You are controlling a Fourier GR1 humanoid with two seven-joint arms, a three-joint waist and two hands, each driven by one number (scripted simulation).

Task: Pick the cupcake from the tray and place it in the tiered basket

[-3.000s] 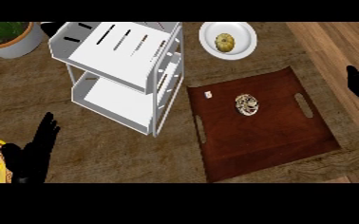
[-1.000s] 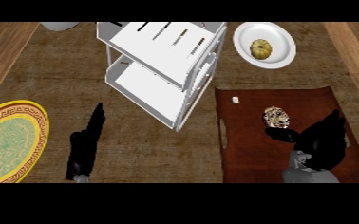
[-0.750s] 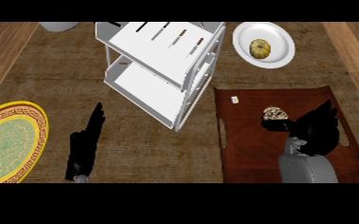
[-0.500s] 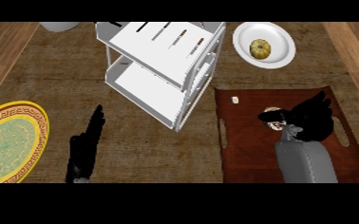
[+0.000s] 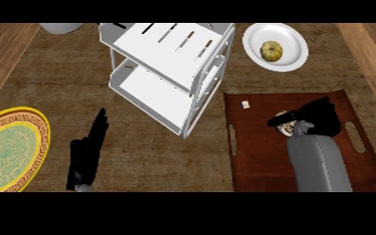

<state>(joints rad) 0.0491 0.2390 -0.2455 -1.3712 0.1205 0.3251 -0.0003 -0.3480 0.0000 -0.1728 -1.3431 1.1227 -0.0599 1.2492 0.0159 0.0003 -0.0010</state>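
The cupcake point(image 5: 297, 126) sits on the brown tray point(image 5: 257, 154) at the right of the frame, now mostly hidden; only a pale patch of it shows beneath the right hand point(image 5: 317, 115), which over the last second has slid up from the tray's lower part and come down over it; its thumb reaches leftward across the near side of the cupcake while the fingers curve over the far side, so the hand looks closed around the cupcake, though contact under the palm cannot be seen; the cupcake appears not yet lifted, lying in the same spot on the tray as a moment ago; this suggests the grasp is just forming and the lift is the next step; a small pale scrap point(image 5: 246, 104) lies unmoved near the tray's upper left corner; just left of the tray stands the white tiered basket point(image 5: 170, 74), in the upper centre, its shelves bare and apart from the hand, so the carry will run up and to the left; above the tray, at upper right, a white plate point(image 5: 288, 44) holds a yellowish round item point(image 5: 271, 50); at lower left the left hand point(image 5: 88, 147) rests with straight fingers, hardly shifted, beside a yellow-rimmed green plate point(image 5: 35, 129) at the left edge; a grey object point(image 5: 60, 28) shows at upper left.
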